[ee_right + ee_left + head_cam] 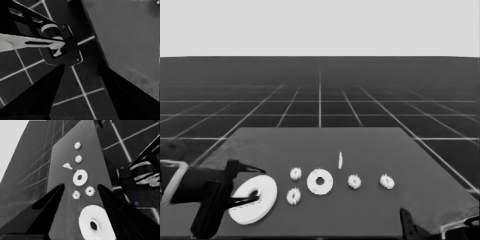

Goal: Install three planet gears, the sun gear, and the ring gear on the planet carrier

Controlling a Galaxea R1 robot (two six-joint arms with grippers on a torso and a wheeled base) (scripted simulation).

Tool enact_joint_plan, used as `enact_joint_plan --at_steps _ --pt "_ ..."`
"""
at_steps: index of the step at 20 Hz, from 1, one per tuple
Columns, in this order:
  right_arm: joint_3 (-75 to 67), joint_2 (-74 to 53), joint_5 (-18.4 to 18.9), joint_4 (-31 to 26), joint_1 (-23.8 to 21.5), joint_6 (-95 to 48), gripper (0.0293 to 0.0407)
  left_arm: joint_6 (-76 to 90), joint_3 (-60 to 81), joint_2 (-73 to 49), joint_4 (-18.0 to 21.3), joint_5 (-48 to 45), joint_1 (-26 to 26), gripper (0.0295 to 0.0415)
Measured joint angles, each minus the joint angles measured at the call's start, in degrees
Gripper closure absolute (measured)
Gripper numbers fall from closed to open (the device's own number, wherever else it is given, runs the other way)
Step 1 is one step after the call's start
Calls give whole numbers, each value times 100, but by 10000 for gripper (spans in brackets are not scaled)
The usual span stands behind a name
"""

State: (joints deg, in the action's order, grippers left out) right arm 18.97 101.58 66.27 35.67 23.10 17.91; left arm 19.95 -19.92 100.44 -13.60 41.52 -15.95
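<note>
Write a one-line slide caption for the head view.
Left gripper waits over the larger round part; four gears, the smaller round part and a thin white piece lie apart.

The larger round part [255,199] lies under the waiting left gripper [255,186]. At its three o'clock, past two gears [295,173], sits the smaller round part [320,182].

Non-task stuff on the bench

There's a dark table [370,150] sitting on a gridded floor [320,100], and a thin white piece [340,160] lying toward its far side, standing on edge by the looks of it. Past the table's edge, the robot's own dark grippers [62,42] with pale bands and small blue lights.
</note>
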Motion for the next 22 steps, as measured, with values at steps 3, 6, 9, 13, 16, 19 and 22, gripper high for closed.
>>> enact_joint_plan --at_steps 3,6,9,13,16,19,22 --pt "258 -63 108 344 -224 15 332 12 -322 10 -331 -219 -293 364" --pt "307 -76 129 413 -267 18 316 -7725 -3214 4680 -888 5348 69 307" --pt "317 -78 133 427 -276 19 315 -8814 -5875 5401 1085 4949 258 323" --pt "319 -78 134 430 -277 19 315 -8792 -6771 5643 1529 4915 333 326" --pt "319 -78 134 430 -278 19 315 -8544 -7346 5827 -94 4195 2142 326" --pt "319 -78 134 430 -278 19 315 -8301 -7839 6001 -331 3961 2493 326" --pt "319 -78 134 430 -278 19 315 -8242 -7908 6031 -330 3946 2506 329"
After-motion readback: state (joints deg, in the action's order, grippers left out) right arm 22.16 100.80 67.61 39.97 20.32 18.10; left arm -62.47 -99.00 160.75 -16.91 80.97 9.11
